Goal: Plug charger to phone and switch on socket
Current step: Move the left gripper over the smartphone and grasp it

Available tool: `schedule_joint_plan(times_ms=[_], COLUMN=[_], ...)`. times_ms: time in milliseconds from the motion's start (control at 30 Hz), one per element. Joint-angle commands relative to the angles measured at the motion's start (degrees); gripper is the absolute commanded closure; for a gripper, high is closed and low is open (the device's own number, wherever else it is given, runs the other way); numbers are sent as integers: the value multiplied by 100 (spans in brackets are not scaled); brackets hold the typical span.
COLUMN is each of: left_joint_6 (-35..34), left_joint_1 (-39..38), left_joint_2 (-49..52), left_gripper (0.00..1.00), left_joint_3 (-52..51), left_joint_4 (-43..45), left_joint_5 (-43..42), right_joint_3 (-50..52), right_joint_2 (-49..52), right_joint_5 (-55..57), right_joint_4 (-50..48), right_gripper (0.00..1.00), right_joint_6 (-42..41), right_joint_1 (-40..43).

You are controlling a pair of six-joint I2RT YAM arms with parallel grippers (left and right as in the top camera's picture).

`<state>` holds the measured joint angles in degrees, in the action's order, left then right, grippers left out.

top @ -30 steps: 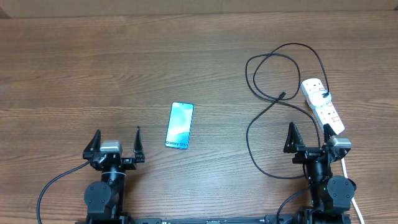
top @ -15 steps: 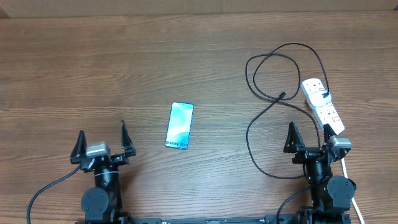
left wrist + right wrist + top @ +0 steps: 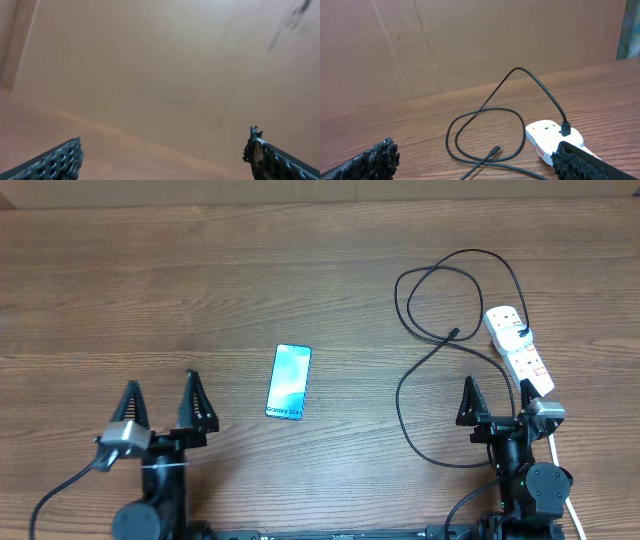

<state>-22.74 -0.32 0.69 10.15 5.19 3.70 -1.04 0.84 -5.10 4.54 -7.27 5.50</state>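
Near the socket (image 3: 520, 352), charger plug (image 3: 452, 334) seemingly loose.

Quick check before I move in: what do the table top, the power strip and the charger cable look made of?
Table top: wood or wood-look laminate, matte, brown grain lines. Power strip: smooth white plastic, moulded casing. Charger cable: black flexible sheath, likely rubber or PVC; it lies in loose loops.

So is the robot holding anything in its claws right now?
No, nothing. The left gripper and the right gripper are both open and empty. The phone and the charger cable lie on the table, away from both.
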Motion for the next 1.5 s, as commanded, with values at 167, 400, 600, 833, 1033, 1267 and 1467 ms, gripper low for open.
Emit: schedule_joint_plan(times_ms=[167, 400, 600, 833, 1033, 1267, 1467], left_joint_6=[-549, -623, -621, -616, -629, -719, -402], left_joint_1=[39, 35, 35, 15, -140, -203, -214], left_joint_2=[717, 2337, 4262, 6553, 7707, 8507, 9123], left_gripper=[0, 1, 0, 0, 0, 1, 0], left_joint_3=[1126, 2221, 3576, 5372, 5766, 5761, 5761], left_joint_4=[83, 385, 291, -269, -234, -1526, -2339], left_joint_5=[-208, -321, -1014, -2785, -4323, -5652, -5670], right_joint_3=[59, 59, 59, 59, 59, 59, 59], right_joint_2=[-68, -68, -68, -68, -68, -68, -68], right_joint_5=[57, 57, 57, 57, 57, 57, 57], right_joint_4=[-17, -17, -17, -17, -17, -17, -17], right_gripper=[0, 0, 0, 0, 0, 0, 0], right_joint_6=[-17, -17, -17, -17, -17, -17, -17], right_joint_1=[-7, -7, -7, -7, -7, -7, -7])
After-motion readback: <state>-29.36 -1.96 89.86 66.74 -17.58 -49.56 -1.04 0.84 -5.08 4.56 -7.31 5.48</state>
